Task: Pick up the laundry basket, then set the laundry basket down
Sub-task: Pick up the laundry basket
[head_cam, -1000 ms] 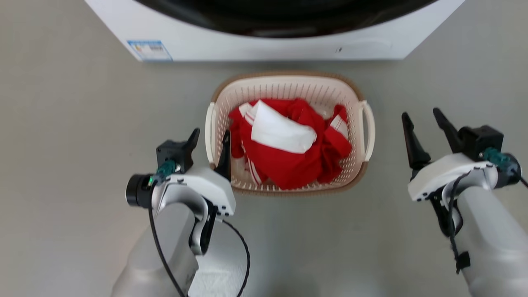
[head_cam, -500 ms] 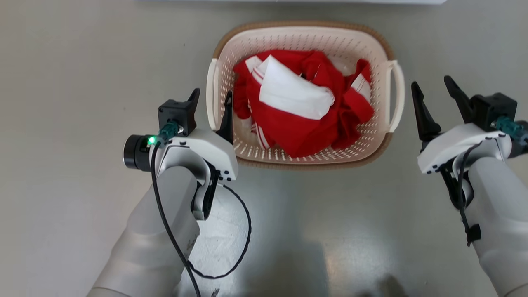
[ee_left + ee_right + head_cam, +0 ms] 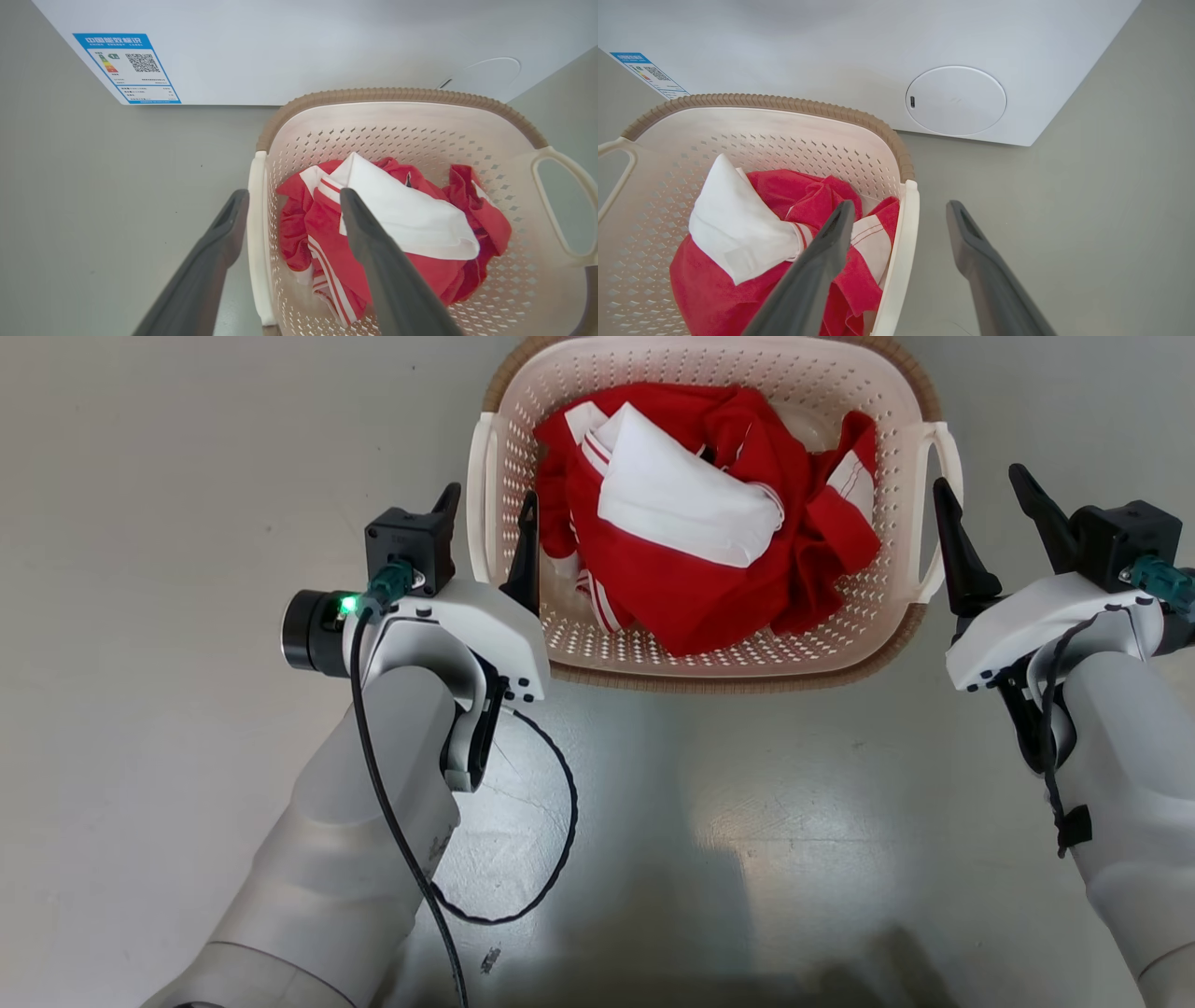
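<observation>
Grey floor (image 3: 140,616), white washer (image 3: 280,46) behind. Laundry basket (image 3: 728,683) at top centre of the head view, red and white clothes (image 3: 747,588) heaped inside. My left end effector (image 3: 492,499) is spread wide, one finger on either side of the basket's left handle. My right end effector (image 3: 977,481), also wide, straddles the right handle.

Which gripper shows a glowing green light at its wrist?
The left gripper: a bright green light glows at its wrist. The right gripper has a teal connector with no glow.
</observation>
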You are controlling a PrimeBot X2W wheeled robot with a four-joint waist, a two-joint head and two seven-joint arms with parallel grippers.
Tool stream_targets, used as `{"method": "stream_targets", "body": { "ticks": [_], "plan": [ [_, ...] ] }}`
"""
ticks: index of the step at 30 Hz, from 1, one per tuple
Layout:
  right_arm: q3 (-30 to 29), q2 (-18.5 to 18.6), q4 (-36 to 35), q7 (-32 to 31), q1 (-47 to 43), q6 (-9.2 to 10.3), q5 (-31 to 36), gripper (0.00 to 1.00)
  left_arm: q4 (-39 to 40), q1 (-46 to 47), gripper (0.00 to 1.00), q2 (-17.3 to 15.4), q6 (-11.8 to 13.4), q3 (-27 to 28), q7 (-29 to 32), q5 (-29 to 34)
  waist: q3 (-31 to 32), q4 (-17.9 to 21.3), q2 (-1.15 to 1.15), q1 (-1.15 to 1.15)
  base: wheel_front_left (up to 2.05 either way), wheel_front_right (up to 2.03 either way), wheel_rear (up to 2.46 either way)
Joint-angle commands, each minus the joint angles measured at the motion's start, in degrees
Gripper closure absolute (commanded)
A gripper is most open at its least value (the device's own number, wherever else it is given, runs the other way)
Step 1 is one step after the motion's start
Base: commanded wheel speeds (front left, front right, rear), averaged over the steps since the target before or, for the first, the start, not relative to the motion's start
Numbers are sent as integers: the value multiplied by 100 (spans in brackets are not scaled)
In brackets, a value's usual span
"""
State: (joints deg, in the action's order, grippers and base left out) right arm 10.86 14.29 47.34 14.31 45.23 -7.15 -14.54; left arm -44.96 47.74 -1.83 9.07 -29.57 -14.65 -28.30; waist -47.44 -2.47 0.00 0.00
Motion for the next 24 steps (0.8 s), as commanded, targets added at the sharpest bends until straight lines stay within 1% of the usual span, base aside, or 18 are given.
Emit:
{"method": "stream_targets", "body": {
  "ticks": [1, 13, 24],
  "plan": [
    [115, 14, -17, 69, -93, -34, -56, 0, 50, 45, 0, -105, 49, 109, -35, -66, -64, 3, 0, 0, 0, 0, 0],
    [222, 100, 56, 69, 8, -34, -178, 0, 7, 253, 0, -105, 75, 91, -35, -116, -348, -32, 0, 0, 0, 0, 0],
    [353, 96, 148, 69, 113, -34, -285, 0, -173, 415, 0, -105, 104, 86, -35, -139, -556, -34, 0, 0, 0, 0, 0]
  ]
}}
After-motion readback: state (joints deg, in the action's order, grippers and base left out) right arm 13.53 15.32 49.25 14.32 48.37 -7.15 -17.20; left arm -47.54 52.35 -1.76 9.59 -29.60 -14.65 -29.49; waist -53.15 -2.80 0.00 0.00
